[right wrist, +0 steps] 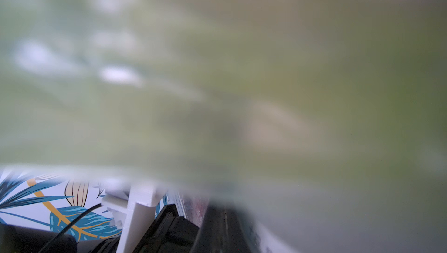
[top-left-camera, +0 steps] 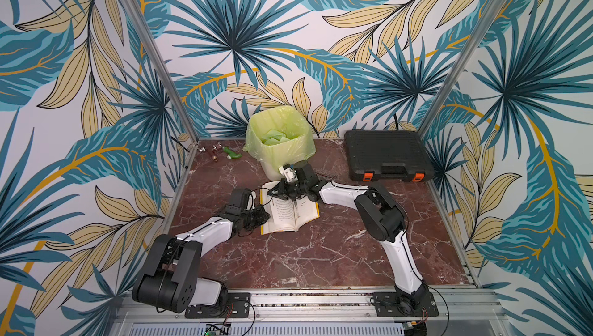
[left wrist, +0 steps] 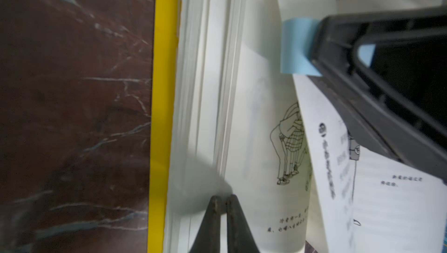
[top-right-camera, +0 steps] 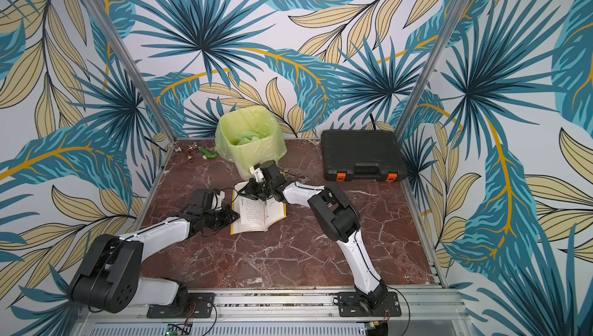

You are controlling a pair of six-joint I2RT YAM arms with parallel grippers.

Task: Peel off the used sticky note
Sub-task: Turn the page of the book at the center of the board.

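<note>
**Right end effector (left wrist: 320, 46) clamped on the blue sticky note (left wrist: 297, 46) at the page edge**
My left end effector (left wrist: 221, 203), jaws nearly together, sits at the open book's (top-left-camera: 288, 217) page stack. I cannot tell whether it pins anything. If I yank, I reckon the loose page lifts or tears with the note. Only the left wrist view shows the note: both top views hide it under my wrist, and the right wrist view is a green blur.

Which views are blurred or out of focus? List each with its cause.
Right wrist: almost wholly defocused, green bin bag too close to the lens. Left wrist: book pages smeared, sticky note fairly crisp. Both top views: sharp, evenly lit.
</note>
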